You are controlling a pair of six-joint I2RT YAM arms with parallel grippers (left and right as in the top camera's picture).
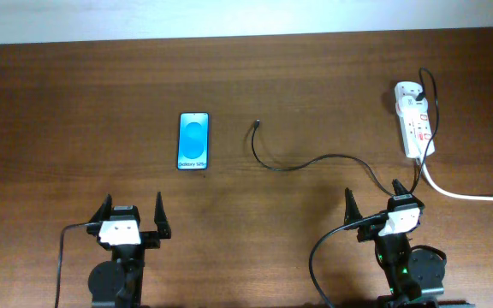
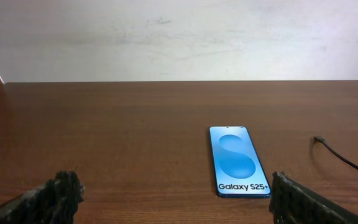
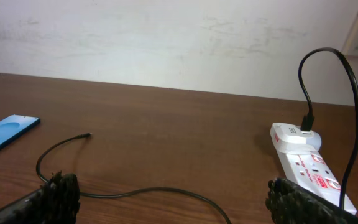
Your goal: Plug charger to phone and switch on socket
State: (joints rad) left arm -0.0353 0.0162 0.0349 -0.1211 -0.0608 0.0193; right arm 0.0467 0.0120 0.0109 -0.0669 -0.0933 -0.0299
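While the left gripper (image 1: 132,213) and right gripper (image 1: 373,204) hang open, the phone (image 1: 193,142) lies unplugged mid-table.
Its screen reads "Galaxy S25+"; the charger cable (image 1: 315,161) curves from near it to the power strip (image 1: 415,120).

Robot-lab setup: brown wooden table (image 1: 58,103), plain white wall (image 2: 166,37).

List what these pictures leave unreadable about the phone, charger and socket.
- Socket switch state: the red marks are too small overhead, and its near end is hidden at the bottom corner of the right wrist view.
- Phone port: overhead looks straight down, and the bottom edge is too thin in the left wrist view.
- Charger plug tip type: too small in every view.
- White cord far end: cut off by overhead's right edge.
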